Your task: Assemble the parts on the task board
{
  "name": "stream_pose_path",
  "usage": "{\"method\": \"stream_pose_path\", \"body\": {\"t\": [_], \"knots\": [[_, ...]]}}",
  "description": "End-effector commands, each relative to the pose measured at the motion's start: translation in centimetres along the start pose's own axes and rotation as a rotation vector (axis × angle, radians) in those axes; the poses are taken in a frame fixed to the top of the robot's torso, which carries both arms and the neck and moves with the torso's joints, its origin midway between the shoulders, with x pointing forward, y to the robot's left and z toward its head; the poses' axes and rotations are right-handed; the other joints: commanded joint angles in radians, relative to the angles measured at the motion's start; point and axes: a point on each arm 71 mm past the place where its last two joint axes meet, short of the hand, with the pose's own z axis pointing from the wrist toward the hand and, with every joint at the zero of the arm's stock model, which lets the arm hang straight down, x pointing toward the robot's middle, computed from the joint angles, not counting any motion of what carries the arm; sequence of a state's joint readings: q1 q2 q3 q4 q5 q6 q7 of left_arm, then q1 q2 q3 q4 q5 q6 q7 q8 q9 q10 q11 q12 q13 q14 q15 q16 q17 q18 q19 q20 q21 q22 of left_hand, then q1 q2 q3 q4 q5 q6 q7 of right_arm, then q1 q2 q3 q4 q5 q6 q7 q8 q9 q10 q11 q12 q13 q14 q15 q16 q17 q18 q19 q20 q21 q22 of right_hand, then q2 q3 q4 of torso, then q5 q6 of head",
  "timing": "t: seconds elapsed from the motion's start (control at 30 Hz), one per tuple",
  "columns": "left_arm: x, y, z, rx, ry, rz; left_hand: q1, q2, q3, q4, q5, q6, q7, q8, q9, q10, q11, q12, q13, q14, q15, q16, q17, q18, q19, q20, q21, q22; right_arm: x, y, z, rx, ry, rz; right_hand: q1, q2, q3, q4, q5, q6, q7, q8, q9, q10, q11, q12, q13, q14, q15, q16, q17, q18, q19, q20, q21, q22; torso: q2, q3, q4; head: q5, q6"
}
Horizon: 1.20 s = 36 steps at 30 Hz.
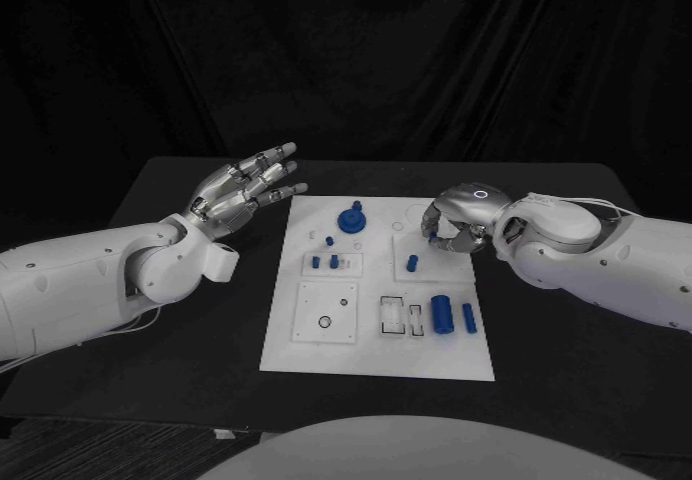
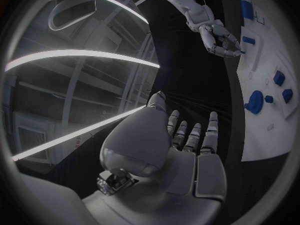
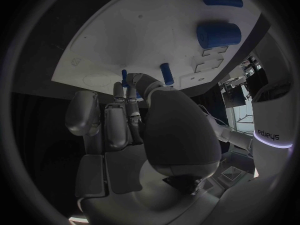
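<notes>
Nearest the robot, the matte black table [image 1: 577, 350] carries the task board [image 1: 378, 355], a flat white rectangular plate with smooth faces and crisp edges. On the board's near half a raised square tile [image 1: 326, 312] with a small dark ring sits on the left, next to it lie two narrow rectangular slots [image 1: 402, 315] outlined in black, and to their right lie a thick blue cylinder [image 1: 441, 312] and a thinner blue rod [image 1: 469, 318], both on their sides and close together. Farther up, a small oblong pad holds two short blue pegs [image 1: 325, 263] standing side by side, and a short blue pin [image 1: 411, 264] stands upright on another pad towards the right. Beyond these, a round blue knob-shaped part [image 1: 351, 219] with a raised stem stands near the far edge, with a tiny blue peg [image 1: 330, 241] just beside it. The right hand [image 1: 459, 228], silvery metal on a glossy white arm, hangs over the board's far right corner with its fingers curled downwards and close together; the right wrist view shows a slim blue piece [image 3: 124, 78] at its fingertips, but whether it is actually pinched cannot be told. The left hand [image 1: 245, 186] floats off the board's far left corner, above the table, palm open, fingers spread apart and holding nothing.
</notes>
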State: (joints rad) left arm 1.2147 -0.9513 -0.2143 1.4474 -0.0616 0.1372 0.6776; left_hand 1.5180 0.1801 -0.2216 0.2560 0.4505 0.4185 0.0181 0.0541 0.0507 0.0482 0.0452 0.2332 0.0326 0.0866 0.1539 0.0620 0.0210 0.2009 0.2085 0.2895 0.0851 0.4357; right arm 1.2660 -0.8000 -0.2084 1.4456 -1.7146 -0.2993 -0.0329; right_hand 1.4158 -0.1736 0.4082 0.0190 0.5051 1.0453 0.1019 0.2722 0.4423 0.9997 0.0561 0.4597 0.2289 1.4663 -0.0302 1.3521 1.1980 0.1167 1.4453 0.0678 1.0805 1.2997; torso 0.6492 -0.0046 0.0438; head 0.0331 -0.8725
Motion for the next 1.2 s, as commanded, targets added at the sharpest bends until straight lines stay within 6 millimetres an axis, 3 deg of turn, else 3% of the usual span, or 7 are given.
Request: {"method": "stream_pose_path", "body": {"t": [0.03, 0.27, 0.63, 0.87, 1.2], "knots": [[0.1, -0.1, 0.0, 0.032, 0.003, -0.012, 0.011, 0.003, 0.018, -0.026, 0.017, 0.007, 0.008, -0.005, -0.003, -0.005, 0.007, 0.019, 0.002, 0.013, 0.003, 0.015, 0.009, -0.025, 0.007, 0.001, 0.017, 0.011, -1.0, 0.2, -0.1, -0.002, -0.054, -0.001, 0.024, 0.022, 0.024, -0.010, -0.006, 0.022, 0.002, 0.016, 0.023, 0.069, -0.017, 0.008, 0.018, 0.026, -0.008, -0.001, 0.004, -0.025, 0.002, -0.003, 0.023, 0.150, 0.000, -0.0006, 0.0006, 0.002, 0.000], [0.0, 0.1, 0.1, 0.024, 0.002, -0.013, 0.012, 0.003, 0.019, -0.027, 0.019, 0.007, 0.010, -0.005, -0.003, -0.005, 0.006, 0.019, 0.002, 0.013, 0.004, 0.015, 0.009, -0.026, 0.008, 0.001, 0.017, 0.010, -2.4, 1.7, -0.6, -0.040, -0.085, 0.007, 0.022, 0.018, 0.025, -0.011, -0.008, 0.018, 0.002, 0.005, 0.019, 0.076, -0.017, 0.002, 0.016, 0.025, -0.009, -0.004, 0.001, -0.024, 0.000, -0.004, 0.020, 0.149, -0.001, -0.0017, 0.0007, 0.006, 0.000], [0.0, 0.6, -0.1, 0.009, 0.003, -0.021, 0.013, 0.003, 0.019, -0.028, 0.020, 0.009, 0.011, -0.005, -0.003, -0.006, 0.006, 0.018, 0.001, 0.013, 0.005, 0.015, 0.009, -0.026, 0.008, 0.001, 0.017, 0.009, -3.4, 6.8, -0.6, -0.167, -0.104, 0.042, 0.021, 0.016, 0.026, -0.012, -0.012, 0.014, 0.003, -0.009, 0.012, 0.085, -0.018, -0.004, 0.014, 0.025, -0.010, -0.005, 0.000, -0.025, 0.000, -0.005, 0.020, 0.149, -0.001, -0.0026, 0.0010, 0.020, 0.000], [0.0, 1.0, -0.1, 0.000, 0.003, -0.024, 0.016, 0.004, 0.019, -0.032, 0.023, 0.014, 0.021, -0.004, -0.002, -0.007, 0.000, 0.018, 0.001, 0.013, 0.006, 0.016, 0.009, -0.027, 0.009, 0.001, 0.016, 0.007, -2.7, 9.6, 0.6, -0.231, -0.074, 0.053, 0.027, 0.017, 0.031, -0.016, -0.020, 0.008, 0.006, -0.032, -0.002, 0.085, -0.015, -0.018, 0.011, 0.023, -0.007, -0.010, -0.005, -0.024, -0.004, -0.004, 0.014, 0.148, -0.003, -0.0013, 0.0009, 0.028, 0.000], [0.1, 1.3, -0.2, -0.006, 0.006, -0.029, 0.017, 0.004, 0.019, -0.033, 0.024, 0.019, 0.025, -0.003, -0.002, -0.007, -0.002, 0.018, 0.001, 0.013, 0.007, 0.016, 0.009, -0.027, 0.009, 0.001, 0.016, 0.005, -0.7, 12.3, 2.2, -0.288, -0.039, 0.061, 0.027, 0.014, 0.030, -0.017, -0.023, 0.006, 0.008, -0.040, -0.007, 0.085, -0.013, -0.022, 0.011, 0.022, -0.006, -0.012, -0.007, -0.023, -0.005, -0.003, 0.011, 0.147, -0.004, 0.0003, 0.0013, 0.039, 0.000]]}}
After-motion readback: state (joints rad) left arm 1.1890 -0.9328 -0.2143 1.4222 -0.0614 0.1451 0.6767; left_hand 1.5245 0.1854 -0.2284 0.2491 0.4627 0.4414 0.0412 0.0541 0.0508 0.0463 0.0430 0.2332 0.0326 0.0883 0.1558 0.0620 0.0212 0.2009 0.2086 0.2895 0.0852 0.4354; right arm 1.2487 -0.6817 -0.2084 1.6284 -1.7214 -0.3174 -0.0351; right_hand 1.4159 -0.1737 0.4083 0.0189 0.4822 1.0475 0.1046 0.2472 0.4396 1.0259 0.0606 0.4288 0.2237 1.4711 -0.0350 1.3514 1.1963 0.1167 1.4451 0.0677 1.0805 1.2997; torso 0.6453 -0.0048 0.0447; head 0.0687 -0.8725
